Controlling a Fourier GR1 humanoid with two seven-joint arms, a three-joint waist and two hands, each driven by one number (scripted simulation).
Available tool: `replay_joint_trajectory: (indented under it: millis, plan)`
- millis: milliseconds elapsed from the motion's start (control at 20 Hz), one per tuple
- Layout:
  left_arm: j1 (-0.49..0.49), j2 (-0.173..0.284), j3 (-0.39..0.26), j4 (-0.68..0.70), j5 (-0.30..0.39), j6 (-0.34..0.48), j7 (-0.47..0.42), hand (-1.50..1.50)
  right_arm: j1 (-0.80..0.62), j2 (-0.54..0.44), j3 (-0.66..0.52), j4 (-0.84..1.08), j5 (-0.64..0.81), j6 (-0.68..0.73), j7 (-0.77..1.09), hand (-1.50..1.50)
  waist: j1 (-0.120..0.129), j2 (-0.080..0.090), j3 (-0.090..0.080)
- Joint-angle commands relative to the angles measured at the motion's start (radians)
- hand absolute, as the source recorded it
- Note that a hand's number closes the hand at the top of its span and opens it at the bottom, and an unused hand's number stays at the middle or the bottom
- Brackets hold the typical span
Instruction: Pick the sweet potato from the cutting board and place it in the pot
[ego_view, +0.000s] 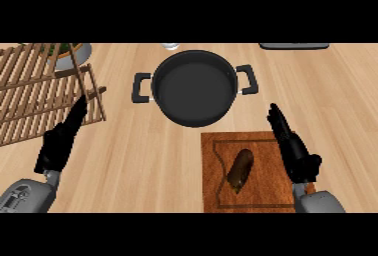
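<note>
Nearest, at five o'clock, the sweet potato (241, 170) lies on the cutting board (258, 145): firm, weighty, best grasped mid-body. Right hand (294, 147) beside it, fingers straight; left hand (60, 140) likewise. Pot (195, 92) waits at twelve.

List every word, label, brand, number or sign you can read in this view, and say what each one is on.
None: no readable text, number or sign shows anywhere.
The pot, sweet potato, cutting board and wooden rack all look unmarked.
The dark object at the top right edge is cut off; no writing shows on it.
</note>
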Motion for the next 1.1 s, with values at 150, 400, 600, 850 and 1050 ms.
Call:
replay_joint_trajectory:
  millis: [150, 400, 600, 850, 1050]
  plan:
    - [0.03, -0.07, -0.063, -0.032, 0.025, -0.043, 0.038, 0.0, 0.009, 0.007, 0.095, 0.045, 0.291, -0.317, 0.286, 1.5, -0.015, 0.06, -0.031]
    - [0.064, -0.094, -0.085, -0.021, 0.08, -0.101, 0.077, 0.0, -0.023, -0.194, 0.043, 0.113, 0.606, -0.569, 0.302, -1.5, -0.051, 0.046, -0.05]
    - [0.067, -0.126, -0.115, -0.021, 0.085, -0.118, 0.09, 0.0, -0.086, -0.044, 0.128, 0.038, 0.829, -0.796, 0.34, -1.5, -0.026, 0.048, -0.034]
    - [0.046, -0.124, -0.092, -0.011, 0.111, -0.142, 0.099, 0.0, -0.097, 0.112, 0.179, 0.086, 1.127, -0.785, 0.572, -1.5, -0.032, 0.054, -0.035]
    - [0.081, -0.128, -0.119, -0.034, 0.092, -0.131, 0.098, 0.0, -0.1, 0.202, 0.132, 0.142, 1.222, -0.633, 0.797, -1.5, -0.025, 0.049, -0.036]
